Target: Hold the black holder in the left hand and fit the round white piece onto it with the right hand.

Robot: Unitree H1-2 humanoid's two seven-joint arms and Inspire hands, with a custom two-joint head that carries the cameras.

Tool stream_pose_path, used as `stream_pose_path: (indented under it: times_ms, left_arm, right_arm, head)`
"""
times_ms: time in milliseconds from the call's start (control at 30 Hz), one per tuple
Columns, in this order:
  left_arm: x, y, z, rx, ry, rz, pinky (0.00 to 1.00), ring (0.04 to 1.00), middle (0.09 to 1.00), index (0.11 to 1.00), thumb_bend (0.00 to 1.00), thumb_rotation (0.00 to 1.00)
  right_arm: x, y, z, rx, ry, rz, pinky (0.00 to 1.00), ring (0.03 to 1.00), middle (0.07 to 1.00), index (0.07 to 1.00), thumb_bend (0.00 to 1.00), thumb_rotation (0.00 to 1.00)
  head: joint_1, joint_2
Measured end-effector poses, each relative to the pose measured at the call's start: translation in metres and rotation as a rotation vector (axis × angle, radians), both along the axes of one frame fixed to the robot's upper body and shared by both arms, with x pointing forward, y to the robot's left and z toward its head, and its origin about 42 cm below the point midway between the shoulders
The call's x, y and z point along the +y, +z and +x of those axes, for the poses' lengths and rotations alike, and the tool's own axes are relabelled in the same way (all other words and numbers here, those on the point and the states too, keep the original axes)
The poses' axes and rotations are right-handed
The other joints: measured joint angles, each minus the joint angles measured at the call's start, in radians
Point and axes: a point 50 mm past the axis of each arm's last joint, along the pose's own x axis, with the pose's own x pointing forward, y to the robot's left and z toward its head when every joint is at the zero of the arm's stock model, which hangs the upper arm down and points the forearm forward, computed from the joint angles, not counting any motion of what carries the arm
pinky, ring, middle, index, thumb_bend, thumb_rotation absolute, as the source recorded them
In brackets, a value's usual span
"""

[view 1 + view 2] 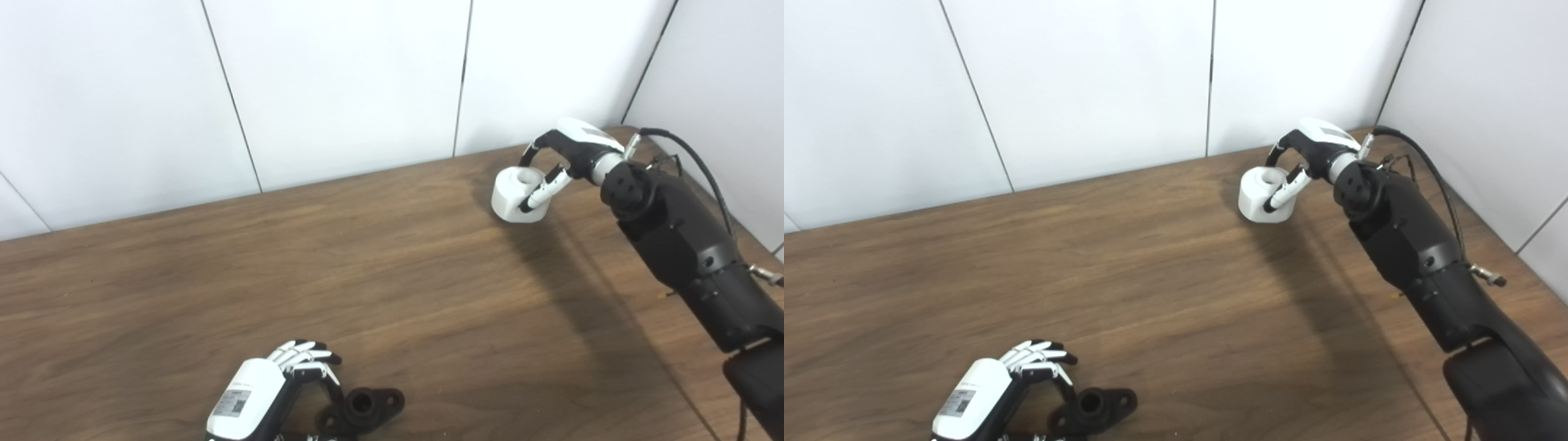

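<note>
Left hand [269, 392] cupped at black flanged holder [361, 409], desk [392, 294] near edge, right hand [566, 162] gripped round white piece [517, 196], far right corner.

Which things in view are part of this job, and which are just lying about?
Job:
- holder, on the table at the left hand
- white piece, with the right hand around it

Lying about:
- nothing loose; only the table, wall and arm cable

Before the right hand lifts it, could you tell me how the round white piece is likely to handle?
The round white piece looks rigid and squat, so it probably won't tip. Its smooth curved wall may slip between the right hand's fingers. On its side, it could roll.
</note>
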Motion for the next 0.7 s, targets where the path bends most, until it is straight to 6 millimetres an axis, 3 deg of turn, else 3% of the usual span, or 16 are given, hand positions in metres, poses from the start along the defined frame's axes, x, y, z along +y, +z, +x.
stream_pose_path:
  times_ms: [700]
  left_arm:
    - [-0.0004, -0.0007, -0.0007, 0.003, 0.004, -0.004, 0.87, 0.842, 0.763, 0.485, 0.52, 0.04]
  right_arm:
    - [-0.0033, -0.0019, -0.0001, 0.016, 0.001, -0.014, 1.00, 0.988, 0.866, 0.705, 0.89, 0.23]
  head:
    - [0.002, 0.002]
